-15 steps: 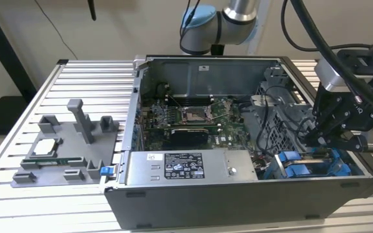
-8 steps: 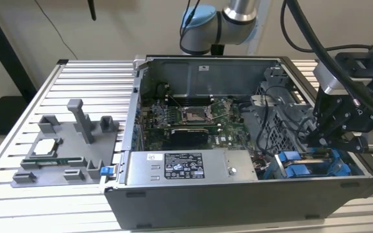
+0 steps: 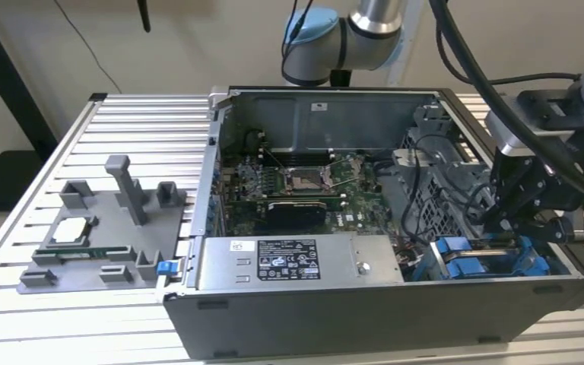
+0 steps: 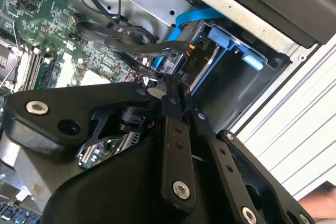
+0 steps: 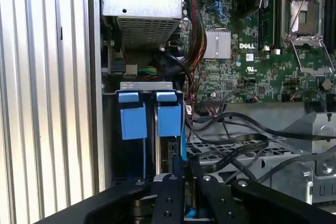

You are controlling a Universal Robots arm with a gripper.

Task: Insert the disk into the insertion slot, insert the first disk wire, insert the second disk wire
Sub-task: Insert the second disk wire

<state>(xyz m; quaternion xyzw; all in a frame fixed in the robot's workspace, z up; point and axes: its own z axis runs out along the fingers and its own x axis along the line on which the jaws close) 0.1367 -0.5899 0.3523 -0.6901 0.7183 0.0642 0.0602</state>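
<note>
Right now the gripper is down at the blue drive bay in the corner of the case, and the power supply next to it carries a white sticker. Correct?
Yes. The gripper is at the blue drive bay, and the power supply carries a white sticker, as the exterior view shows.

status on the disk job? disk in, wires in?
Disk already sits in the insertion slot, its blue carrier tabs at the bay mouth. Gripper is down at the disk's end, among the black wires. Whether either wire is seated cannot be told.
</note>
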